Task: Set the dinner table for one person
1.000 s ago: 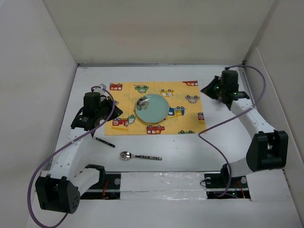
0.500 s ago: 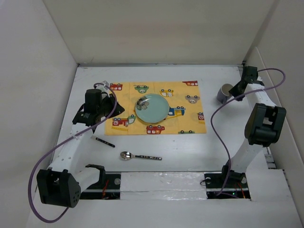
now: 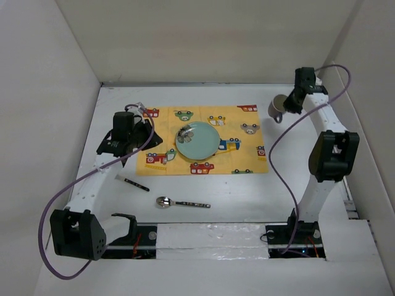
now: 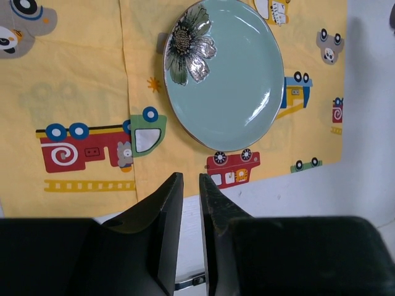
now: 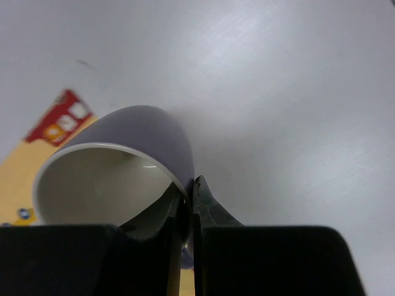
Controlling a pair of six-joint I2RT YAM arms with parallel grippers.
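The white dinner table (image 3: 247, 197) carries a yellow car-print placemat (image 3: 241, 161) with a pale green flower plate (image 3: 199, 142) on it. My right gripper (image 3: 288, 103) is shut on the rim of a lilac cup (image 3: 277, 106) with a white inside, holding it tilted above the table off the placemat's far right corner. The right wrist view shows one finger inside and one outside the cup (image 5: 123, 163), gripper (image 5: 188, 183). My left gripper (image 3: 147, 138) hovers over the placemat's left edge, jaws nearly together and empty (image 4: 191, 177), with the plate (image 4: 228, 80) ahead of it.
A silver spoon (image 3: 180, 203) lies on the table in front of the placemat. A thin black-handled utensil (image 3: 135, 184) lies to its left, below my left gripper. White walls enclose the table on three sides.
My right gripper has taken the cup by its rim and lifted it up and to the left, tilting it. My left arm has shifted slightly toward the back.
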